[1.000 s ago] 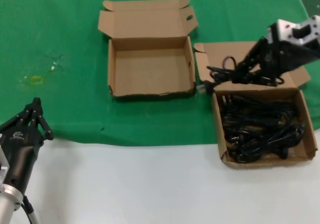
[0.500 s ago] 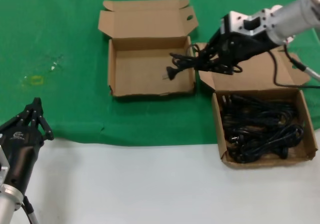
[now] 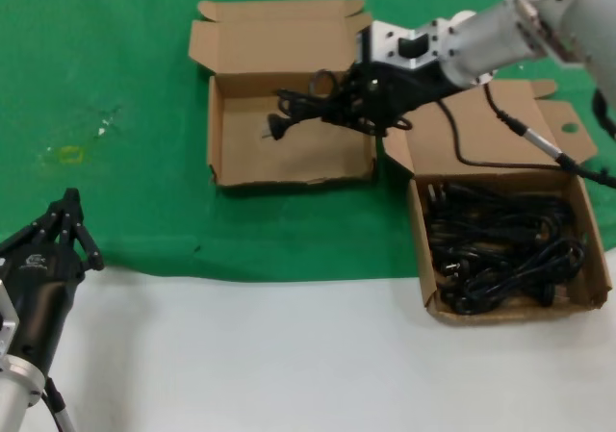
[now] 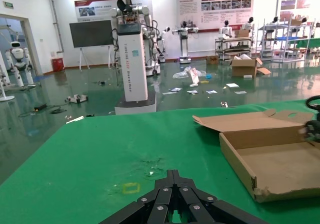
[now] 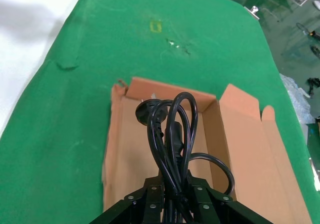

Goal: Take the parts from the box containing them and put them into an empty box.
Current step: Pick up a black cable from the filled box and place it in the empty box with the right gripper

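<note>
Right hand (image 3: pixel 358 105) pinching a black looped power cord (image 3: pixel 308 103), round plug end hanging ahead of it, over the empty box (image 3: pixel 289 167); box floor bare below, walls low; full box (image 3: pixel 597 259) w/ remaining cords (image 3: pixel 500 249) to the right; left hand (image 3: pixel 60 230) parked at bench edge, fingers pressed together.

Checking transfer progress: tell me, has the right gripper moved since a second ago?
Yes: the right gripper, holding a cord, moved leftward to over the empty box.

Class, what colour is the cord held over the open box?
Black. The cord shows best in the right wrist view, hanging from the right end effector.
</note>
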